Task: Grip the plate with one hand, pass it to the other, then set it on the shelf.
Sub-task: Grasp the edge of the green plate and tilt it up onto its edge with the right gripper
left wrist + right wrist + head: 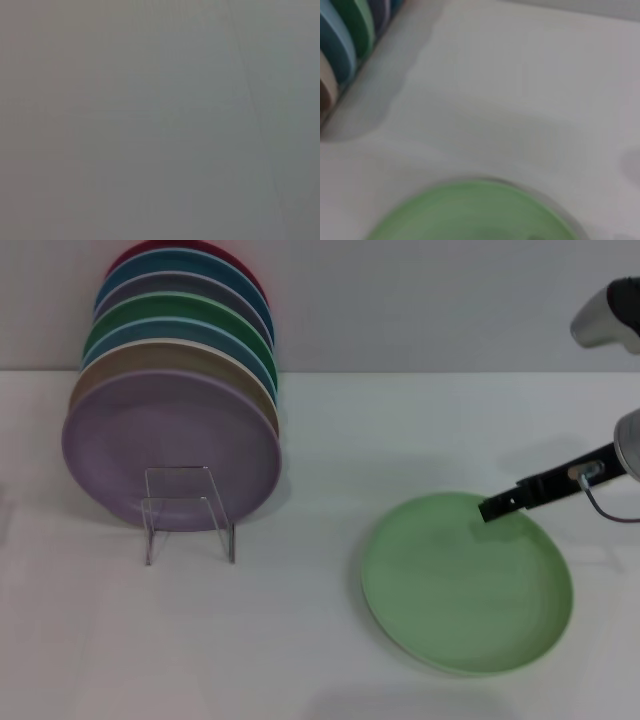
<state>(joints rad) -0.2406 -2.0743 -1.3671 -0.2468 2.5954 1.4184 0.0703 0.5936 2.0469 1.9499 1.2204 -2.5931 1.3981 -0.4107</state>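
One plate (467, 583) matters here, the pale green one lying flat on the white table (300, 640) at about four o'clock from the middle of the head view, well apart from the rack (186, 512) at nine o'clock. The right gripper (497, 506) reaches in from three o'clock, its black tip at the plate's far rim near one o'clock of the disc, probably because the raised edge is the only part a two-finger tool can catch while the plate lies flat. Whether its fingers are spread, pressed together or pinching the rim, I cannot tell; the tip reads as a single dark bar. The rack already carries a leaning row of plates, a lilac plate (170, 445) in front, so the green one would likely go against that face. The arm is cut off at the frame's edge. The right wrist view shows only the plate's (475, 212) far arc and some stacked rims, no fingers. The left gripper appears nowhere, and its wrist view is blank grey.
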